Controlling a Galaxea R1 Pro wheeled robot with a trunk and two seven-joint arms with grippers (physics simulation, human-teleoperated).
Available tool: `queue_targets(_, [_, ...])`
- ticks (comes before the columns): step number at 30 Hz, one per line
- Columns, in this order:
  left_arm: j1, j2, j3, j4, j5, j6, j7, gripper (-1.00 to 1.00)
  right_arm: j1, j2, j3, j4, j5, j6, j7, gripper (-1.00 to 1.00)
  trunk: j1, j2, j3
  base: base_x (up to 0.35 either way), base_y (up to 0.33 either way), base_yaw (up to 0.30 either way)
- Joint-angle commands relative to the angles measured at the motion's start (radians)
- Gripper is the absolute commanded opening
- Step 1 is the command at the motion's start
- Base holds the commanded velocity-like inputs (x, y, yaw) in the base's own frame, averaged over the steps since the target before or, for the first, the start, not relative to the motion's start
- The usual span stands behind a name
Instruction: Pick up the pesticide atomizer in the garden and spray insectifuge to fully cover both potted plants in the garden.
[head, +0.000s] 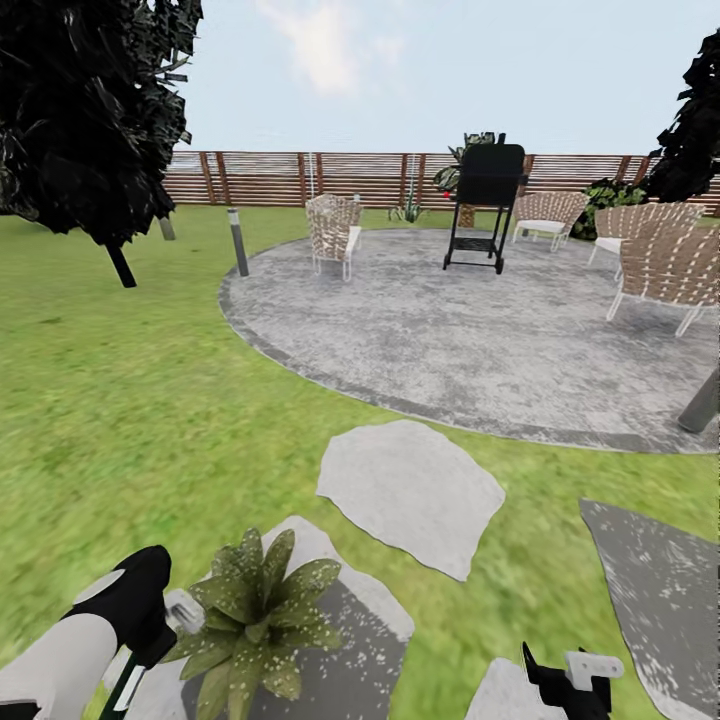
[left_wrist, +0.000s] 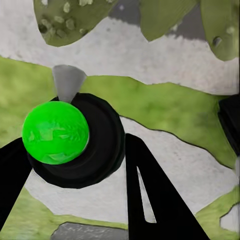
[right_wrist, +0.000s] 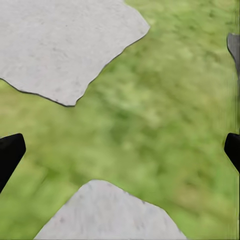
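My left jaws pinch the pesticide atomizer, its nozzle just beside a potted plant speckled with insectifuge. My right jaws hang spread above the lawn.

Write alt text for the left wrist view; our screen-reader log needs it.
The left end effector grips the pesticide atomizer, its bright green round top and pale nozzle aimed at a potted plant whose leaves carry whitish insectifuge specks. Below lie grey stepping stones and lawn.
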Motion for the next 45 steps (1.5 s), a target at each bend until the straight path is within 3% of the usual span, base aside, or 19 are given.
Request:
queue_targets(1, [0.000,-0.001,0.005,-0.002,-0.008,0.005,-0.009,-1.00,-0.001,0.000,-0.009,0.001,0.000,-0.003,0.010,1.00,0.000,0.000,0.000,-0.059,-0.265,0.000])
queue_targets(4, [0.000,-0.001,0.008,-0.038,-0.008,0.006,-0.009,-1.00,-0.001,0.000,-0.009,0.001,0.000,-0.003,0.010,1.00,0.000,0.000,0.004,-0.187,-0.224,0.000])
queue_targets(18, [0.000,-0.001,0.018,-0.049,-0.008,0.007,-0.009,-1.00,-0.001,0.000,-0.009,0.001,0.000,-0.003,0.010,1.00,0.000,0.000,0.025,-0.221,-0.191,0.000])
queue_targets(25, [-0.015,-0.008,0.017,-0.126,-0.009,0.029,-0.014,-1.00,-0.001,0.000,-0.009,0.001,0.000,-0.003,0.010,1.00,0.000,0.000,0.028,-0.018,-0.014,0.000])
queue_targets(28, [-0.016,-0.001,0.017,-0.129,-0.009,0.110,-0.013,-1.00,-0.001,0.000,-0.009,0.001,0.000,-0.003,0.010,1.00,0.000,0.000,0.028,0.000,0.000,0.000])
queue_targets(37, [-0.013,0.004,0.041,-0.119,-0.009,0.117,-0.012,-1.00,-0.001,0.000,-0.009,-0.001,0.000,-0.003,0.010,1.00,0.000,0.000,0.028,0.000,0.000,0.004])
queue_targets(45, [-0.011,0.001,0.042,-0.119,-0.008,0.116,-0.012,-1.00,-0.001,0.000,-0.009,0.000,0.000,-0.003,0.010,1.00,0.000,0.000,0.028,0.000,0.000,0.251])
